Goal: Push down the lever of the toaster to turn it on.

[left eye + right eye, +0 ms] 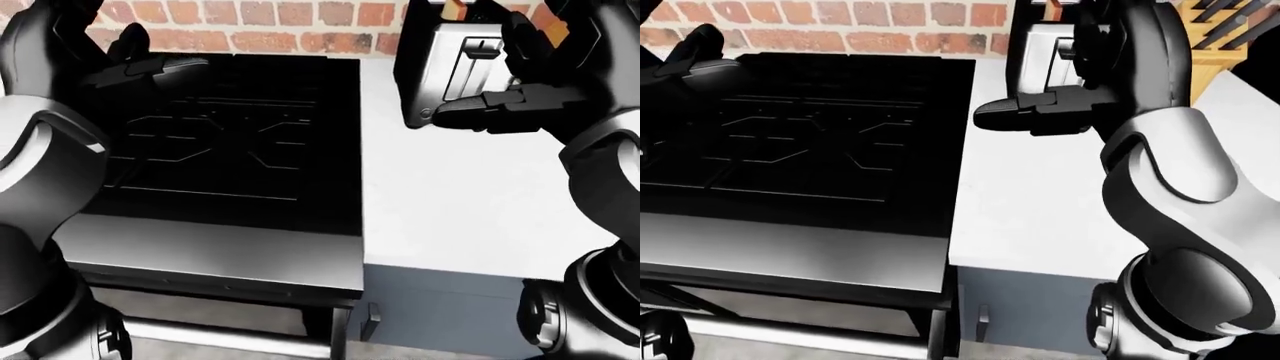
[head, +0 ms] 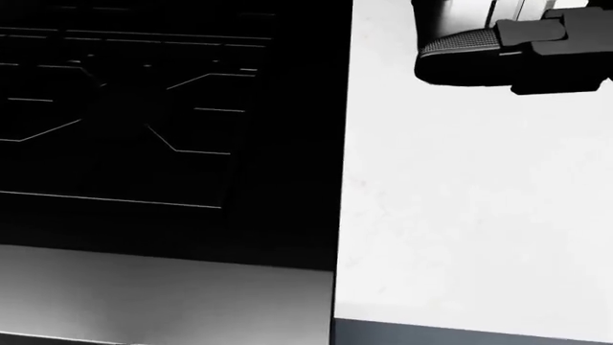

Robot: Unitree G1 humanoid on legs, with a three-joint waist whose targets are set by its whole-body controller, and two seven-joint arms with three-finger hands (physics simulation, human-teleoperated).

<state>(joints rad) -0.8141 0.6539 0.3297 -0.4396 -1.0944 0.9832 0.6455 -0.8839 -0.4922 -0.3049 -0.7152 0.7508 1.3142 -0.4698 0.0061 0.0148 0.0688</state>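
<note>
The left hand [image 1: 120,56] hovers open-fingered over the black stove [image 1: 230,142]. To its right, on the white desk [image 1: 460,202] against the brick wall [image 1: 260,19], stands the toaster [image 1: 450,64], its lever [image 1: 484,46] up. The right hand [image 1: 520,94] rests spread against the toaster's face.

Kitchen: stove [image 1: 230,142], toaster [image 1: 450,60], counter [image 1: 470,202]
</note>
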